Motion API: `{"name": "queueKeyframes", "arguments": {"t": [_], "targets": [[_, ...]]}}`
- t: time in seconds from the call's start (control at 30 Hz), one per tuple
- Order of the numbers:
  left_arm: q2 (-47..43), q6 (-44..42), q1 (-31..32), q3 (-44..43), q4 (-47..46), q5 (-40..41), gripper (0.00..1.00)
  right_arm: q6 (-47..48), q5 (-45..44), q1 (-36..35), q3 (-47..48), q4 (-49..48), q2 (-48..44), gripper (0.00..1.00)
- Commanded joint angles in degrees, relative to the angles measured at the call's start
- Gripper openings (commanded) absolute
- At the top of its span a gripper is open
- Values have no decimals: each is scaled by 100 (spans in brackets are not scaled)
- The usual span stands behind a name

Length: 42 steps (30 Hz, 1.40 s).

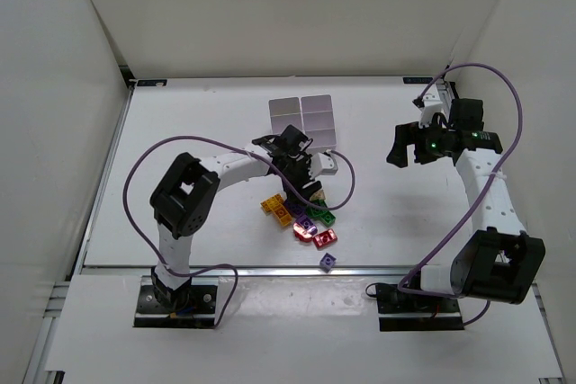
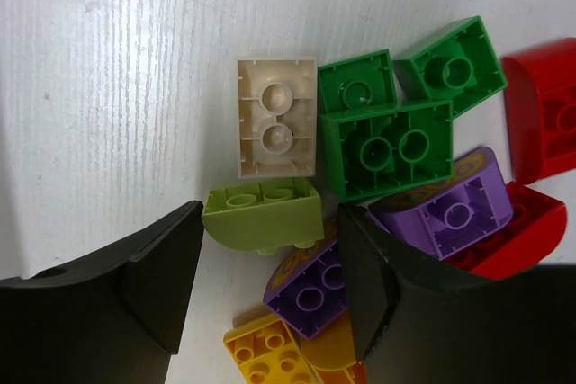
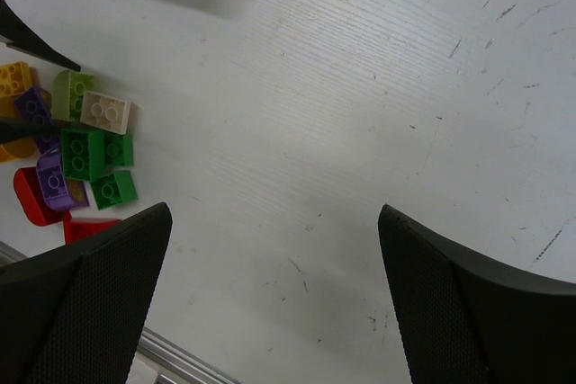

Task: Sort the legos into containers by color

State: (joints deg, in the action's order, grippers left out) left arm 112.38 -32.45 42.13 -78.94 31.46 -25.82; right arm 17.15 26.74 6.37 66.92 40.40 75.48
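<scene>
My left gripper (image 2: 270, 254) is spread over the legos (image 2: 387, 146): glossy, jumbled, several upside down, a yellow-green brick (image 2: 261, 213) between my fingers. The pile sits on the table (image 2: 135, 60) near the containers (image 1: 303, 120). My right gripper (image 3: 274, 249) is spread too.

A white desk (image 1: 198, 114), its top finely grained and lightly scuffed, lies under soft, even light. Plain white walls enclose it: a back wall (image 1: 288, 6) behind it, a left wall (image 1: 54, 132) and a right wall (image 1: 540, 51) beside it. A metal rail (image 1: 270, 269) lines its near edge.
</scene>
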Motion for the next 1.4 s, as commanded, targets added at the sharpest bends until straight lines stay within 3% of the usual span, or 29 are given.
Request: {"name": "queueKeyframes", "arguments": {"t": [0.0, 0.1, 0.2, 0.27, 0.33, 0.37, 0.47, 0.63, 0.8, 0.97, 1.1, 1.37], "targets": [[30, -86, 23, -96, 9, 68, 70, 78, 50, 31, 32, -50, 45, 98], [30, -121, -12, -69, 9, 25, 67, 70, 42, 22, 50, -59, 72, 98], [39, -139, -56, -52, -9, -1, 58, 70, 42, 22, 67, -76, 98, 98], [12, -95, -126, -69, -26, -45, 44, 78, 59, 31, 67, -76, 98, 98], [-75, -16, -170, -78, -17, -151, 36, 70, 94, 31, 59, -76, 107, 98], [-215, 1, -205, -87, -26, -212, 27, 70, 112, 31, 50, -76, 107, 98], [-681, 89, -328, -34, 26, -291, 17, 70, 208, 22, 67, -76, 151, 98], [-1656, 160, -661, -218, 571, -493, 15, 78, 305, 31, 155, -103, 230, 98], [-2212, 668, -1162, -1182, 887, -222, 11, -140, 481, 22, 217, -217, 309, 97], [-1316, 1966, -1576, -2597, 976, 656, 10, -852, 394, -83, 217, -480, 388, 94], [-683, 2733, -1620, -3293, 976, 815, 10, -1634, 43, -92, 313, -709, 432, 93], [381, 4561, -1365, -4244, 1116, 2081, 10, -1697, -38, -92, 630, -700, 547, 93]]}}
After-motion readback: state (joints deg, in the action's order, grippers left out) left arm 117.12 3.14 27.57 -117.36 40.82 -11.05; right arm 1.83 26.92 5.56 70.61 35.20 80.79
